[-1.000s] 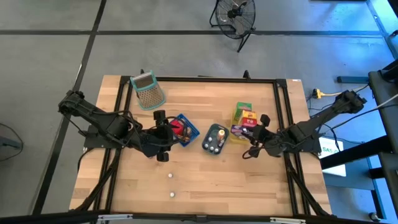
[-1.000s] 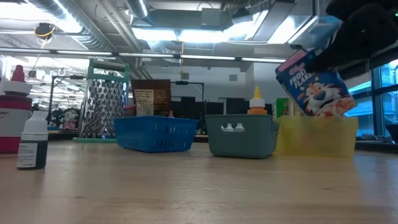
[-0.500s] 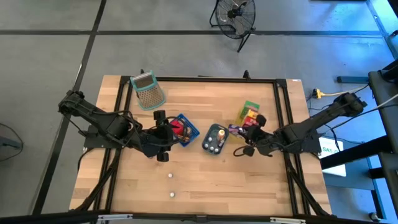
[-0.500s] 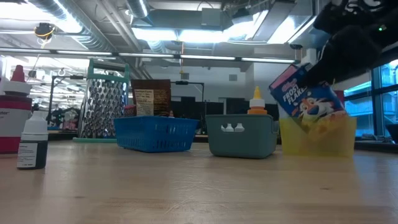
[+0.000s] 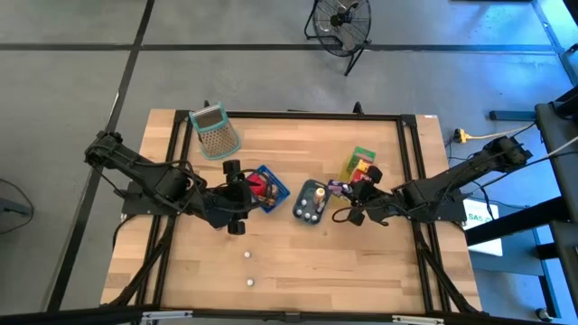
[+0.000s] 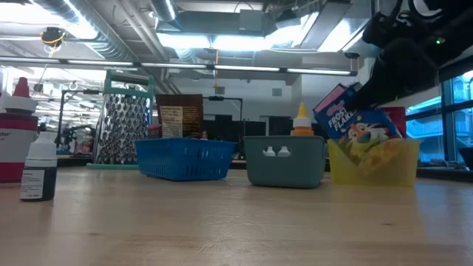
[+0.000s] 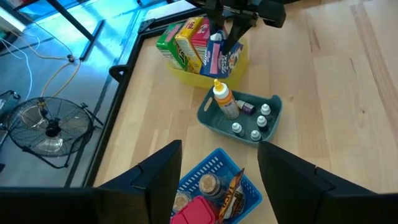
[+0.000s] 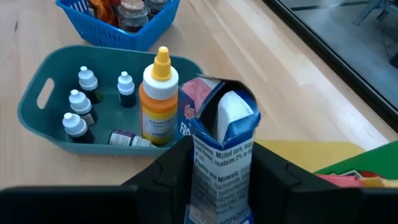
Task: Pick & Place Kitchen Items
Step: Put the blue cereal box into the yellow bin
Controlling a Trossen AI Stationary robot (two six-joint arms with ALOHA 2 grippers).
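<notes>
A blue Frosted Flakes cereal box [image 6: 353, 124] stands tilted between the fingers of my right gripper [image 8: 221, 186], which is opening. The box's lower end is inside the yellow tray [image 6: 377, 164]. That tray [image 5: 347, 171] also holds green, yellow and red boxes. Left of it, a teal tray [image 5: 312, 200] holds a yellow-capped bottle [image 8: 159, 102] and several small dropper bottles. My left gripper [image 7: 217, 168] hovers open above the blue basket [image 5: 268, 188], which holds jars and packets, and touches nothing. My right gripper has the cereal box between its two fingers, one on each broad face, at the box's side panel [image 8: 214, 177] below its opened top [image 8: 225, 107]. The fingers slant down from the table's right side. The box leans toward the teal tray, its bottom inside the yellow tray.
A metal grater [image 5: 214, 132] lies at the far left corner. A small dark bottle [image 6: 38, 171] stands near the left arm. Two small bottles stand on the near half of the table. Bare wood lies between the trays and the near edge.
My right gripper has gone down and toward the table's left with the cereal box. The box was hanging above the yellow tray. It now leans further over, with its bottom sunk inside the tray.
</notes>
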